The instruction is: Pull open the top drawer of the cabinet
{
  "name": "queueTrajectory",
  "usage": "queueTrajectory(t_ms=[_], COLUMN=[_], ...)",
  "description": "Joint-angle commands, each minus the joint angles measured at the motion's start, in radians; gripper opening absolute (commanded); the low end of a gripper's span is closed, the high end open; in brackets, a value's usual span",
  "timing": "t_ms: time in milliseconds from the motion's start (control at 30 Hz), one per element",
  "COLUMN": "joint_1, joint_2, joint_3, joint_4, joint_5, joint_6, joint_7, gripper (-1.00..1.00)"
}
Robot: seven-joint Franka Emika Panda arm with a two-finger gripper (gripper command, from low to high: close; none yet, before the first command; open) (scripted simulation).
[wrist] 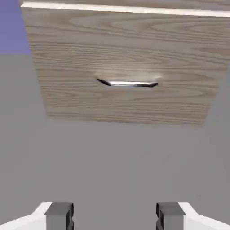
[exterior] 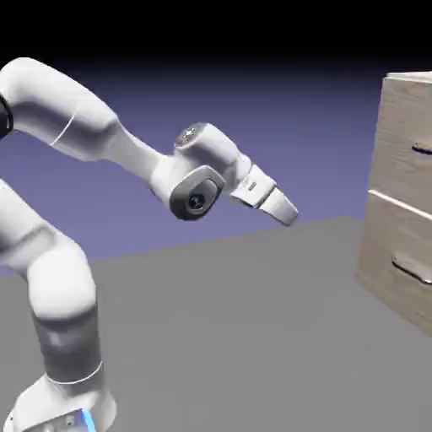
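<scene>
Plainly, the top drawer (exterior: 398, 139) sits at the exterior view's right, its front flush with the lower drawer front (exterior: 384, 240) beneath it. It is a flat, upright panel of light beige wood with fine grain, cut off by the picture's edge, and it carries a short, dark bar handle (exterior: 423, 151). A thin, straight, pale seam (exterior: 401, 204) runs beneath it. In my hand view only a narrow strip of it shows, above that white seam at the top.

Around it stands the boxy cabinet (exterior: 412, 78), with crisp corners and a pale top edge. The lower front fills the upper part of my hand view, its brownish grain in wavy, stretched bands; its slim lower handle (wrist: 131, 84) has bent ends and a bright metallic glint along the bar.

Well apart from the wood, my gripper (wrist: 115, 216) is open, with nothing between its blocky grey fingertips (wrist: 59, 215). From the exterior view it points down toward the exterior view's right, short of the cabinet.

Behind it my arm (exterior: 63, 105) is smooth, glossy white, all rounded casings, with a dark-ringed joint (exterior: 197, 200). Below spreads a matte grey surface (exterior: 236, 329), and beyond it a blue-violet backdrop (exterior: 270, 126) darkens to black at the top.
</scene>
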Motion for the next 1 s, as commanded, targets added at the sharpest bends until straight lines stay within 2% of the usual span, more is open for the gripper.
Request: queueTrajectory(t_ms=[0, 967], joint_1=[0.015, 0.451], joint_2=[0.025, 0.746], joint_3=[-0.022, -0.671], joint_4=[0.021, 0.641], joint_5=[0.044, 1.305], joint_6=[-0.006, -0.166], joint_7=[-0.003, -0.075], gripper=[0.0, 0.0])
